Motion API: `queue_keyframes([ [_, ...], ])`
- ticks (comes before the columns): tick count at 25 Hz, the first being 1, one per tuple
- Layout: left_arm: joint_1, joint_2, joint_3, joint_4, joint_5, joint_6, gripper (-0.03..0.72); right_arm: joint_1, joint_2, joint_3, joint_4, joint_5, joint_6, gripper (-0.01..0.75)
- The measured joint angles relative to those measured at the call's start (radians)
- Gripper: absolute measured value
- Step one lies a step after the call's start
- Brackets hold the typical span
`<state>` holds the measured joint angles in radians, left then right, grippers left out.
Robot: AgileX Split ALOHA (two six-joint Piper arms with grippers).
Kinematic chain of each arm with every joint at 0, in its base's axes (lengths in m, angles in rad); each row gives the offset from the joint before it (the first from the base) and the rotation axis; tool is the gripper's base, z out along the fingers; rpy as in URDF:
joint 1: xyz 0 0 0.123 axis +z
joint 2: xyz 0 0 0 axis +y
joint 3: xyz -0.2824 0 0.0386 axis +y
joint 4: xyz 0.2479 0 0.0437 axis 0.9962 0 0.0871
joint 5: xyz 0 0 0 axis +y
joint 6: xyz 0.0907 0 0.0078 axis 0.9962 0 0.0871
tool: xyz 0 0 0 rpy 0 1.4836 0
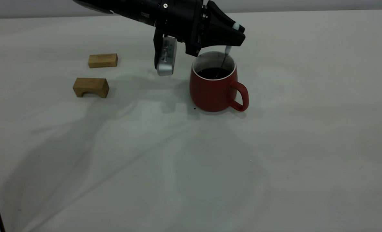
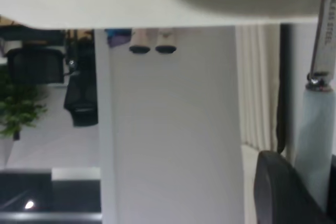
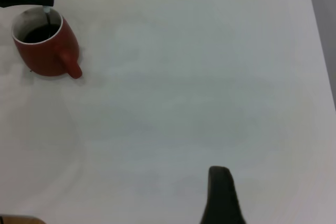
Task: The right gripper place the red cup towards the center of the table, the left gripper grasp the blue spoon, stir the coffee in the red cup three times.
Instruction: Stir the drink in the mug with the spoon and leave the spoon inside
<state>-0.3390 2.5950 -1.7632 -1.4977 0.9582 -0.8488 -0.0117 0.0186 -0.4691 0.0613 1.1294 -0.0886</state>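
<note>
While left gripper (image 1: 234, 35) holds blue spoon (image 1: 227, 51), bowl apparently in coffee (image 1: 214, 73), red cup (image 1: 215, 87)

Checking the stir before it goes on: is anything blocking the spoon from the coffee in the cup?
No. The left gripper holds the blue spoon directly over the red cup, its metal end already down in the coffee. The wooden blocks sit well aside.
</note>
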Motion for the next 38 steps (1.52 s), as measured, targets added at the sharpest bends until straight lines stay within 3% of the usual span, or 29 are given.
queue_keyframes([
  [10,0.000,-0.021,0.000,0.146,-0.009,-0.062,0.162,0.000,0.000,0.000,0.000,0.000,0.000,0.588],
  [17,0.005,-0.028,0.000,0.134,-0.060,0.011,0.162,0.000,0.000,0.000,0.000,0.000,0.000,0.588],
  [24,-0.001,-0.027,0.000,0.072,0.007,-0.038,0.162,0.000,0.000,0.000,0.000,0.000,0.000,0.588],
  [33,-0.001,-0.034,0.000,0.192,-0.010,-0.097,0.162,0.000,0.000,0.000,0.000,0.000,0.000,0.588],
  [38,0.000,-0.040,0.000,0.199,-0.053,-0.020,0.162,0.000,0.000,0.000,0.000,0.000,0.000,0.588],
])
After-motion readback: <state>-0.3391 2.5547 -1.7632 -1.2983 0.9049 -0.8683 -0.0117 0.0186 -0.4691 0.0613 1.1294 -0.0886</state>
